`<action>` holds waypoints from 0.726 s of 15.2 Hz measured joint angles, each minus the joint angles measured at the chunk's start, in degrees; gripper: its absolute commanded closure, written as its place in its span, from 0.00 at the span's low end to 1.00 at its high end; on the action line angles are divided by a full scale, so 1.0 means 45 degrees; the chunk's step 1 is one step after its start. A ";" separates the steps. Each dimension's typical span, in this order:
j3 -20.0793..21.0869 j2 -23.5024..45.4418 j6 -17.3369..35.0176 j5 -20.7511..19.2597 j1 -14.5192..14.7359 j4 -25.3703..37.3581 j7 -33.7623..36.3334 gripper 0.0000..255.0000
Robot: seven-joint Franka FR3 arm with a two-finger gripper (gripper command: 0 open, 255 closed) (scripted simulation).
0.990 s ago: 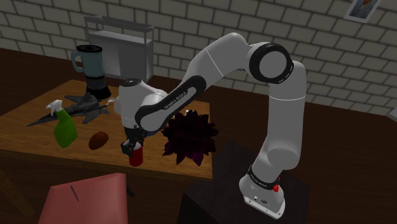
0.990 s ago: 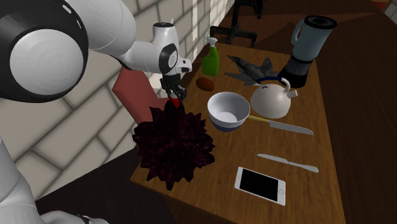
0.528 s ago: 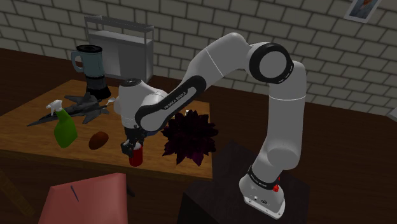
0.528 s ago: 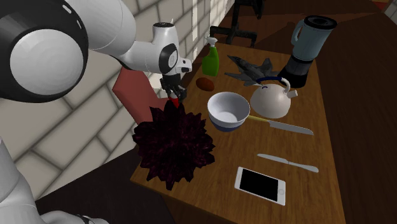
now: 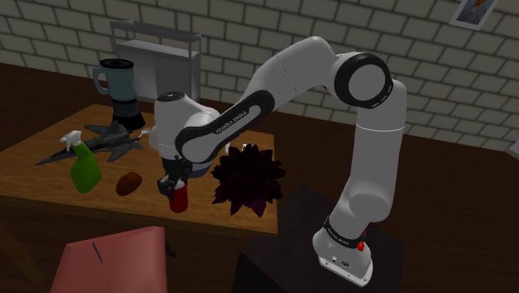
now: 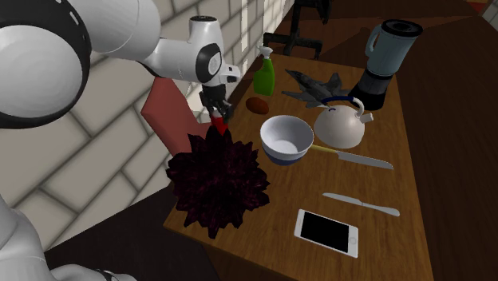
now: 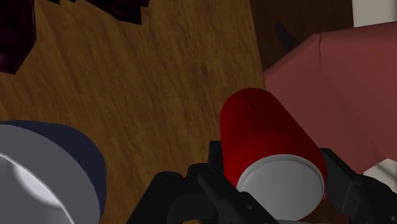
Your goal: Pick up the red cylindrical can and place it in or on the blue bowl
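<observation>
The gripper (image 7: pixel 277 186) had its fingers (image 7: pixel 215 167) clamped on the red can (image 7: pixel 267 130). The can sat between them, reaching out past their tips. The bowl (image 7: pixel 79 149) lay beside them.

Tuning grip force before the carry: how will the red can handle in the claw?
The red can looks smooth and round, clasped by the claw near its pale end, so it could slip or pivot. On its side it would probably roll. Walls look rigid; probably won't dent.
</observation>
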 measured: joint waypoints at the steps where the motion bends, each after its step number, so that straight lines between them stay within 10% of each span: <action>1: 0.0033 -0.0112 -0.0133 0.0069 -0.0017 0.0032 -0.0036 1.00; 11: 0.0260 -0.1089 -0.1594 0.0679 -0.0182 0.0620 -0.0438 1.00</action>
